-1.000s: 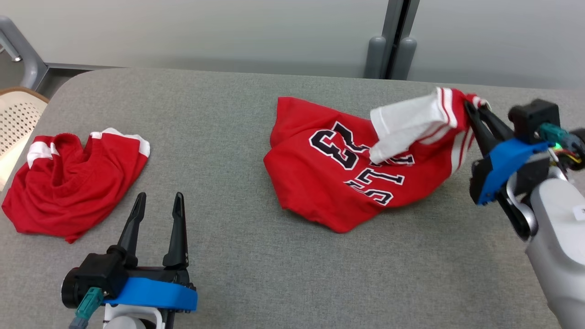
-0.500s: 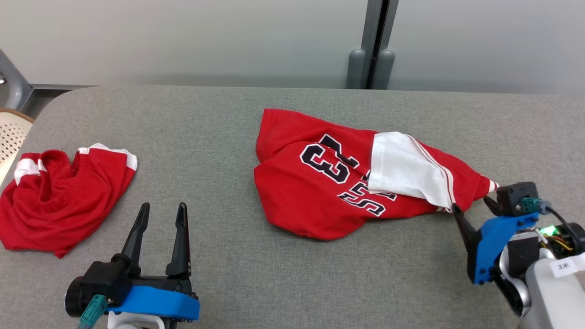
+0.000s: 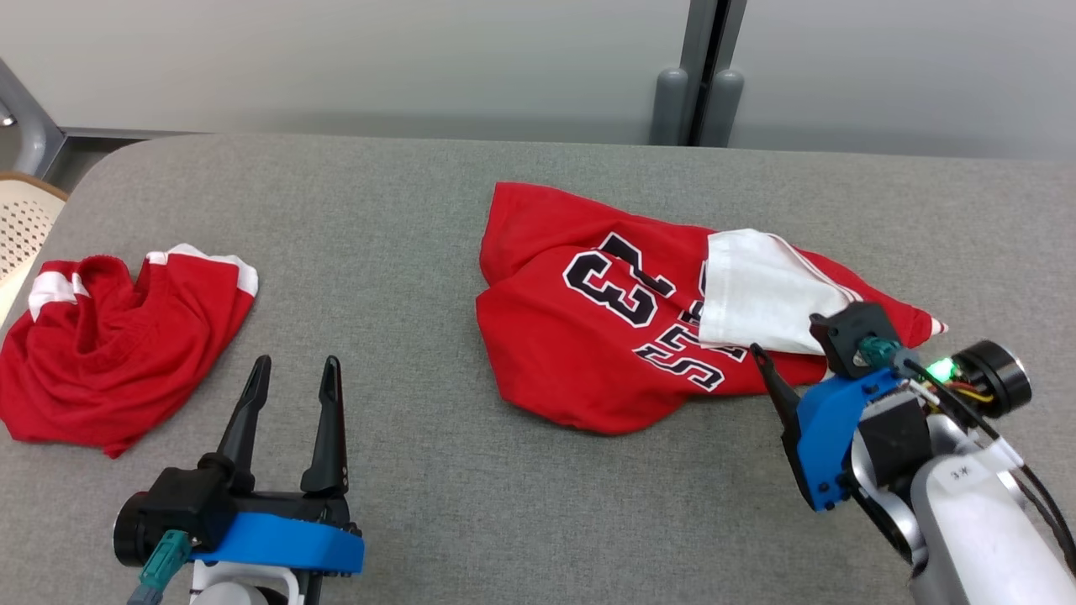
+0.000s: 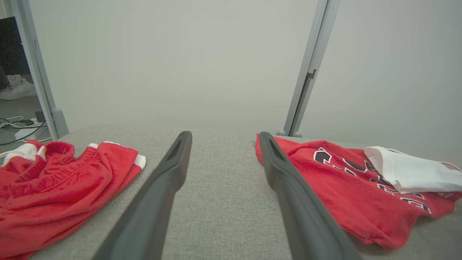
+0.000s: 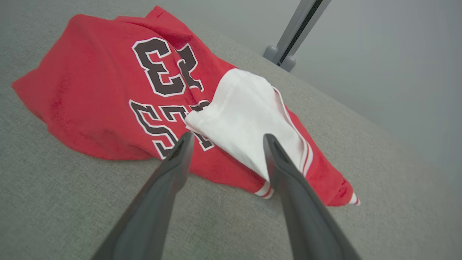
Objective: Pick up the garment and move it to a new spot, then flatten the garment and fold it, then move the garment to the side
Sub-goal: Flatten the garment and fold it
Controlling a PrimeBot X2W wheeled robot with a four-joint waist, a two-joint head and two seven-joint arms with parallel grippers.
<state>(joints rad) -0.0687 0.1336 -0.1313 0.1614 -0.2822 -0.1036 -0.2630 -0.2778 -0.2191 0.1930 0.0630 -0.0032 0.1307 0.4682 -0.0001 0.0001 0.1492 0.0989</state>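
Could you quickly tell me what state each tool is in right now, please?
Left tool: open, empty.
Right tool: open, empty, short of the jersey.

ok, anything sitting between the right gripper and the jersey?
Nothing visible. The right gripper is open, fingers pointing at the white sleeve of the jersey, with bare grey table under them. The other red garment lies at the table's left end, near the left gripper, out of the path.

Open on both sides: you are gripping nothing.
Your left gripper is pointing forward at the lower left, fingers parted; your right gripper is angling inward from its pale forearm, fingers spread wide.
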